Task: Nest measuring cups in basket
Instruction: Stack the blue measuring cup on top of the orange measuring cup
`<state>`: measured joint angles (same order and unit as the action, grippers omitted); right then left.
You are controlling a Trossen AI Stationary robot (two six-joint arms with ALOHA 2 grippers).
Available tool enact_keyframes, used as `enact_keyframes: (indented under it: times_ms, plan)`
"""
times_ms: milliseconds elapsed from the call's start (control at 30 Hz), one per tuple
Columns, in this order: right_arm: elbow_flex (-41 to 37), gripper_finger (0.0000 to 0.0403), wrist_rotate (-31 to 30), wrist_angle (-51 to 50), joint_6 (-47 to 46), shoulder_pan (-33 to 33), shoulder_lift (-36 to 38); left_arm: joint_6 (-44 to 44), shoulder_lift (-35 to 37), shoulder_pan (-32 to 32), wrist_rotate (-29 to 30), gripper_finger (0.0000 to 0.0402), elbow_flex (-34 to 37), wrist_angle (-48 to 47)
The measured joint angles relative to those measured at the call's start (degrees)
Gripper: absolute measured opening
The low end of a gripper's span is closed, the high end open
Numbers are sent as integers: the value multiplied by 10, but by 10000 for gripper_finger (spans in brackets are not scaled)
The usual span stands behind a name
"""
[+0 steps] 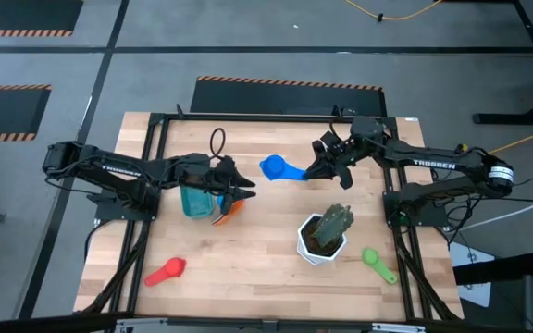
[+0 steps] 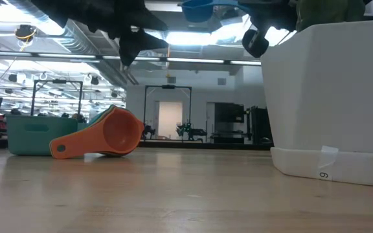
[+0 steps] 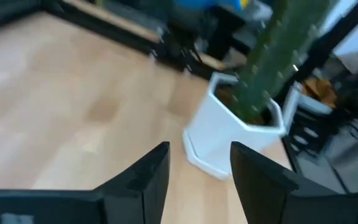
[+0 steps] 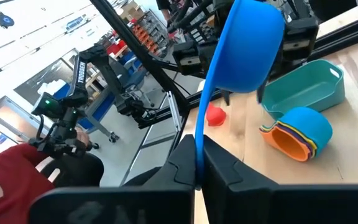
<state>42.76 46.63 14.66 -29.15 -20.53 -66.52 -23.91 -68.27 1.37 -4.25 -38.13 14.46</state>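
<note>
The right gripper [image 1: 315,170] is clamped on the handle of a blue plastic measuring cup [image 1: 273,167], held above the table. The left gripper [image 1: 244,196] hovers with fingers apart, holding nothing, over a nested stack of coloured cups [image 4: 296,133] lying tipped, apparently just beside the teal rectangular plastic basket [image 4: 306,89].

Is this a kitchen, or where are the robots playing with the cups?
Probably a robot lab or workshop, not a kitchen: a wooden table in a metal frame, striped floor tape, and shelves of gear behind.
</note>
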Motion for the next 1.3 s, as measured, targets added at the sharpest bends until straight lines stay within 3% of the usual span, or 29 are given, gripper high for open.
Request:
enact_keyframes:
  times_ms: [167, 300, 433, 833, 1300]
  plan:
    - [0, 12, 0, -6, 13, 0, 0, -15, 1, -15, -36, 161, -83, -186]
    - [0, 12, 0, -9, 14, 0, 0, -26, 0, -49, 5, 161, -159, -391]
    - [0, 10, 0, -9, 14, 0, 0, -106, 0, -91, 41, 161, -193, -514]
    - [0, 11, 0, -9, 26, 0, 0, -270, -7, -195, 141, 161, -126, -536]
    - [0, 11, 0, -38, 44, 1, 0, -251, -145, -209, 177, 161, -109, -510]
